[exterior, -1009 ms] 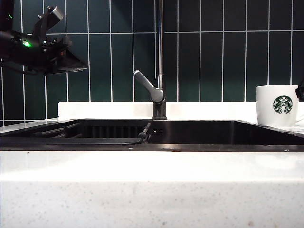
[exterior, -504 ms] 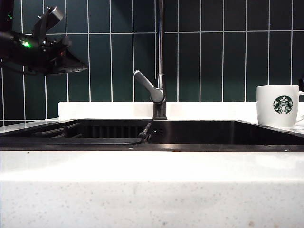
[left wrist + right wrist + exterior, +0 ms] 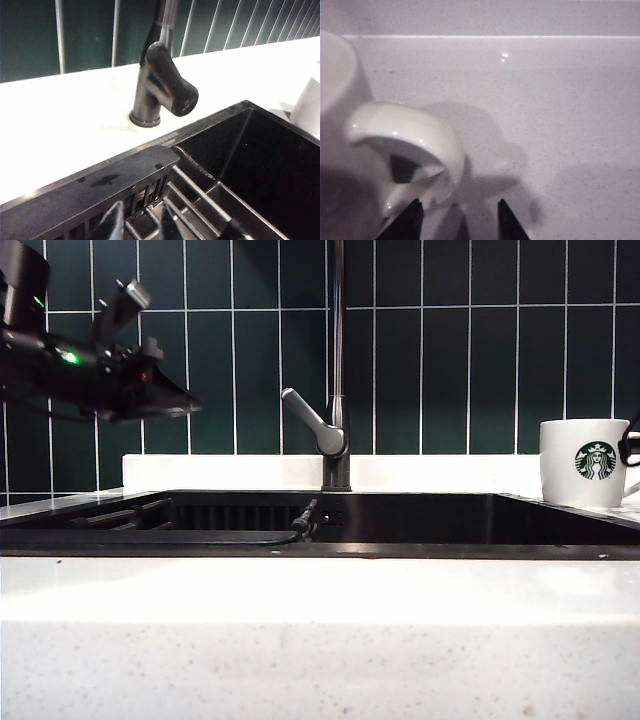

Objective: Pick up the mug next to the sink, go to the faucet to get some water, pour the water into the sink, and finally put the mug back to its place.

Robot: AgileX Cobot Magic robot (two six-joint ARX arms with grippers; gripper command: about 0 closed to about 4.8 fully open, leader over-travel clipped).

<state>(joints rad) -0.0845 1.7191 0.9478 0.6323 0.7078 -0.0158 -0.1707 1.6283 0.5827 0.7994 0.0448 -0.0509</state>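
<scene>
Right now, from the exterior view, I see the mug (image 3: 586, 462) standing upright on the white counter (image 3: 320, 590) at the right end of the sink (image 3: 400, 520), its green logo facing the camera. A dark sliver of the right gripper (image 3: 630, 445) shows at the frame's edge, just beside the mug's handle side. The left gripper (image 3: 170, 400) hangs in the air on the far left, above the sink's left end and well apart from the faucet (image 3: 338, 390), which rises at the middle against the dark green tiles (image 3: 470, 350).

Through the left wrist view, I look down on the faucet's base and its lever (image 3: 167, 85), with the sink's rim and a slatted black rack (image 3: 150, 200) below. Two fingertips (image 3: 114, 225) stand a little apart with nothing between them.

On the right wrist view, the mug's handle (image 3: 415, 145) fills the near side. The right gripper's fingertips (image 3: 410, 215) are part open, mostly to the right of the handle's lower end, holding nothing yet; I cannot tell whether they touch it.
</scene>
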